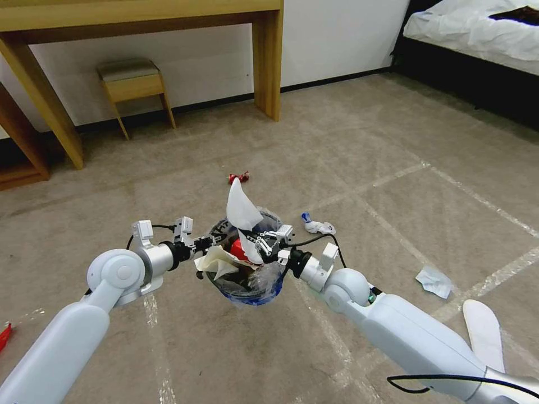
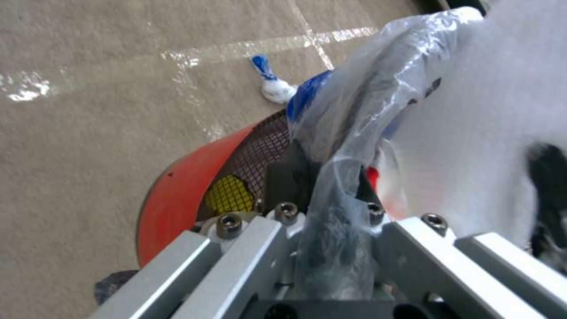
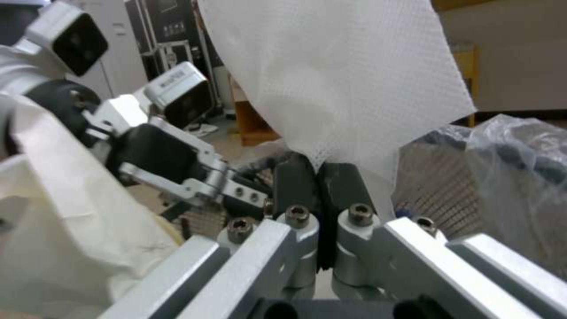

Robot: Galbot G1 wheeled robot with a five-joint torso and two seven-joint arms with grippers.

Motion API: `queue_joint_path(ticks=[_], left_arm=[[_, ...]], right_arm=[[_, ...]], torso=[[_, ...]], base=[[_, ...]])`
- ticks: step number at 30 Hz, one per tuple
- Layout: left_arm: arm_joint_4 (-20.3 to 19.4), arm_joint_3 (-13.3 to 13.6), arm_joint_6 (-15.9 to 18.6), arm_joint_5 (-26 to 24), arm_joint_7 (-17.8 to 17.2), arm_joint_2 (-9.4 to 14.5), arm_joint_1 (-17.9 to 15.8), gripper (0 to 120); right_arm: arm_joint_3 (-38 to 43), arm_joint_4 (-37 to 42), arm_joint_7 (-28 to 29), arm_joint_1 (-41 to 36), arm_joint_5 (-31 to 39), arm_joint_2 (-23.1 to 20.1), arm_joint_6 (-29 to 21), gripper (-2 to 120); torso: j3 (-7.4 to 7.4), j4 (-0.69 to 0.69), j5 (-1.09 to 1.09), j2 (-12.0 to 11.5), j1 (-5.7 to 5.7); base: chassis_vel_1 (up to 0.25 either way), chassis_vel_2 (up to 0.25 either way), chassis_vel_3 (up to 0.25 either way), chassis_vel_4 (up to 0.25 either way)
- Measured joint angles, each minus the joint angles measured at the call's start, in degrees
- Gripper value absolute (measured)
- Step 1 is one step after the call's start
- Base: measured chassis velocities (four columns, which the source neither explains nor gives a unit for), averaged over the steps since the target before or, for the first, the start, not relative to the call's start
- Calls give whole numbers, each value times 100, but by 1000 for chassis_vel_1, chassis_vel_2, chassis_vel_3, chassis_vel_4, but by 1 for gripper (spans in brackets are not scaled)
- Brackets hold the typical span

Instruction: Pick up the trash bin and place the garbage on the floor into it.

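The trash bin (image 1: 250, 289), red-based and lined with a clear-and-blue bag, hangs above the carpet between my arms. My left gripper (image 1: 210, 244) is shut on its rim and bag (image 2: 331, 146); the red base (image 2: 177, 190) shows beneath. My right gripper (image 1: 259, 245) is shut on a flat white slipper sole (image 1: 241, 210) that stands upright over the bin's mouth, its dotted paper (image 3: 336, 75) rising from the closed fingers (image 3: 295, 177). Cream paper (image 1: 216, 262) and red litter lie inside. Garbage on the floor: a red wrapper (image 1: 238, 178), a blue-white tissue (image 1: 317, 225), a pale-blue tissue (image 1: 434, 280), a slipper sole (image 1: 483, 331).
A wooden desk (image 1: 266, 62) and a small stool (image 1: 135, 84) stand against the far wall. A bed (image 1: 477, 33) fills the far right corner. A red scrap (image 1: 3, 335) lies at the left edge. Tape lines cross the carpet.
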Motion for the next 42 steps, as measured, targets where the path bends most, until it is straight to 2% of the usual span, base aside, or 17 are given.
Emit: queue_joint_path(ticks=[9,16,23,35,42], left_arm=[[-108,-8,0,-308,-217,-30,6,2],[-106,-23,2,-329,-235,-67,40,2],[12,-12,12,-376,-262,-133,108,2],[257,-35,34,-483,-323,-108,9,1],[267,-51,38,-453,-342,-79,14,1]], right_arm=[[-40,-87,-12,87,-49,57,13,0],[-56,-84,15,129,-59,65,18,0],[-50,51,46,261,-6,52,14,0],[-323,153,151,580,151,88,-6,0],[-403,215,176,748,200,28,-39,0]], torso=[[0,0,0,0,0],[0,1,0,-2,0],[0,0,-1,-1,0],[0,0,-1,-2,0],[0,0,-1,-1,0]], base=[[0,0,0,0],[0,0,0,0],[0,0,0,0],[0,0,0,0],[0,0,0,0]])
